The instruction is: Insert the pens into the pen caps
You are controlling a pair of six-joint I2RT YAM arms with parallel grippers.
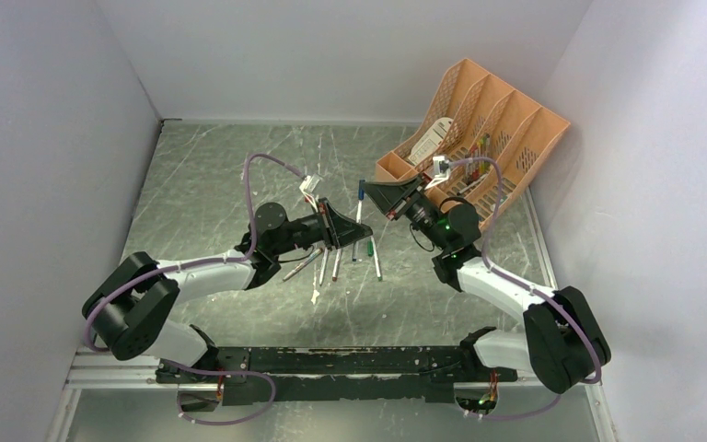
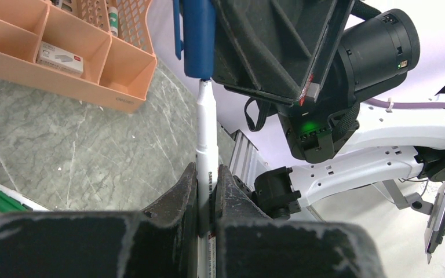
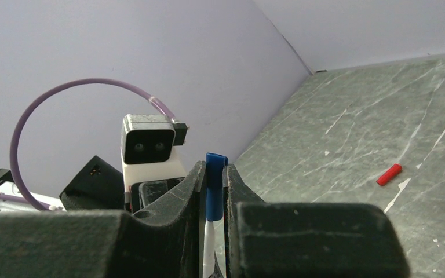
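Observation:
My left gripper [image 2: 207, 174] is shut on a whitish pen barrel [image 2: 206, 133] and holds it above the table. My right gripper [image 3: 214, 171] is shut on a blue pen cap [image 3: 214, 191]. The pen's tip sits in the mouth of the blue cap [image 2: 197, 35]. In the top view both grippers meet mid-table, the left gripper [image 1: 339, 230] and the right gripper [image 1: 375, 191], with the pen [image 1: 358, 214] and blue cap [image 1: 361, 191] between them. Several loose pens [image 1: 336, 265] lie on the table under the left gripper. A red cap [image 3: 389, 174] lies alone on the table.
An orange organiser [image 1: 479, 138] stands at the back right, close behind the right arm; it also shows in the left wrist view [image 2: 64, 58]. A green-ended pen [image 2: 3, 200] lies on the marbled table. Grey walls close in the left, back and right sides.

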